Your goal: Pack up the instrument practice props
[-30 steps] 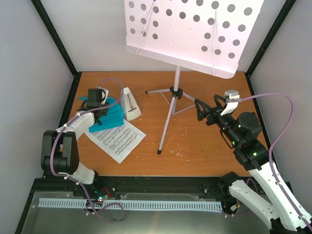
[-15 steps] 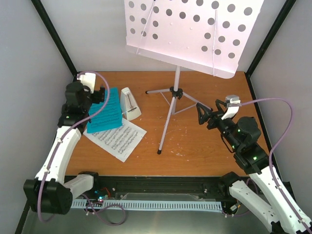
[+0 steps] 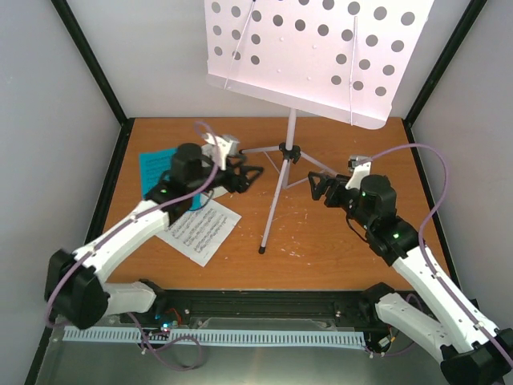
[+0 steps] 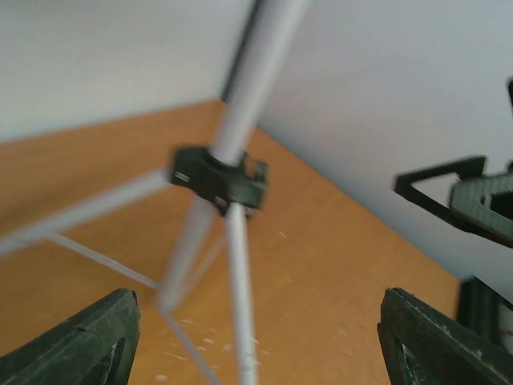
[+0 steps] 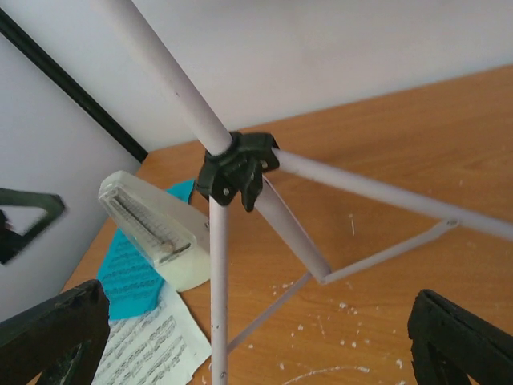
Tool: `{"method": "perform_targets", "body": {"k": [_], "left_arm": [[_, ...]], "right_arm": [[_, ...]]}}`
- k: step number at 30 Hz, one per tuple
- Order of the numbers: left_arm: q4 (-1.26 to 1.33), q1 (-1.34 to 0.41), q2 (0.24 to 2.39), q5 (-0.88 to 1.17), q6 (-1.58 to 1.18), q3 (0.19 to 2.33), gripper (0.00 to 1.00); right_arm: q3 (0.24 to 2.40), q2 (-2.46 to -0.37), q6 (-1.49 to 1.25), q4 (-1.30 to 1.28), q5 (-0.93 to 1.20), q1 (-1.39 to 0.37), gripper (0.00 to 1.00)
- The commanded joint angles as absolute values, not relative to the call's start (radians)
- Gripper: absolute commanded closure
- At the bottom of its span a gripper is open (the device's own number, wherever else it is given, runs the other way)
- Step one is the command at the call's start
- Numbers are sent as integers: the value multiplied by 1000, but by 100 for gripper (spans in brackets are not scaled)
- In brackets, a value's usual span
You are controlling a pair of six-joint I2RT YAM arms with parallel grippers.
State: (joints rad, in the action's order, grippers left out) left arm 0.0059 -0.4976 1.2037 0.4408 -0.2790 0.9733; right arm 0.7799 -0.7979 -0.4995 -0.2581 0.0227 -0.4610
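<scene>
Lilac stand is the step in hand: my left gripper and right gripper flank it, both spread and empty.
It stands toward twelve o'clock; next, I judge, one must close on it. My right wrist view shows the metronome at its nine o'clock, which my left arm hides overhead.

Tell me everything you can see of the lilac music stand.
The music stand stands upright toward the back of the table: a slim pale lilac pole, seemingly metal, with a tilted perforated tray on top. A black hub joins three spread legs with thin braces. Only its feet touch the table. The left claw and right claw flank it, open, not touching.
</scene>
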Motion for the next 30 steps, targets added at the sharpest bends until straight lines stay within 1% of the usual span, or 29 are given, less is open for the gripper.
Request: {"method": "perform_targets", "body": {"k": [1, 5, 9, 14, 15, 17, 19, 23, 26, 28, 30], "left_arm": [[121, -603, 1329, 489, -361, 985, 18], [138, -649, 1461, 486, -345, 1027, 19], [49, -675, 1568, 396, -243, 1112, 27], [51, -676, 1607, 358, -203, 1131, 30], [53, -676, 1616, 359, -204, 1136, 33], [53, -678, 1637, 364, -207, 1155, 44], [50, -678, 1652, 368, -203, 1172, 50], [55, -678, 1673, 377, -193, 1192, 52], [45, -677, 1690, 386, -185, 1211, 58], [44, -677, 1695, 390, -175, 1212, 68], [30, -678, 1691, 392, -162, 1212, 80]], "right_arm": [[751, -802, -598, -233, 86, -441, 0], [721, -793, -643, -230, 96, -437, 0], [706, -777, -663, -234, 92, -436, 0], [711, -777, -645, -263, 69, -436, 0], [709, -780, -643, -266, 65, -437, 0], [707, -783, -648, -265, 68, -437, 0], [705, -784, -649, -266, 75, -437, 0], [706, -774, -637, -286, 64, -437, 0], [703, -765, -629, -299, 58, -437, 0], [698, -759, -623, -296, 64, -437, 0], [692, -756, -610, -283, 82, -437, 0]]}}
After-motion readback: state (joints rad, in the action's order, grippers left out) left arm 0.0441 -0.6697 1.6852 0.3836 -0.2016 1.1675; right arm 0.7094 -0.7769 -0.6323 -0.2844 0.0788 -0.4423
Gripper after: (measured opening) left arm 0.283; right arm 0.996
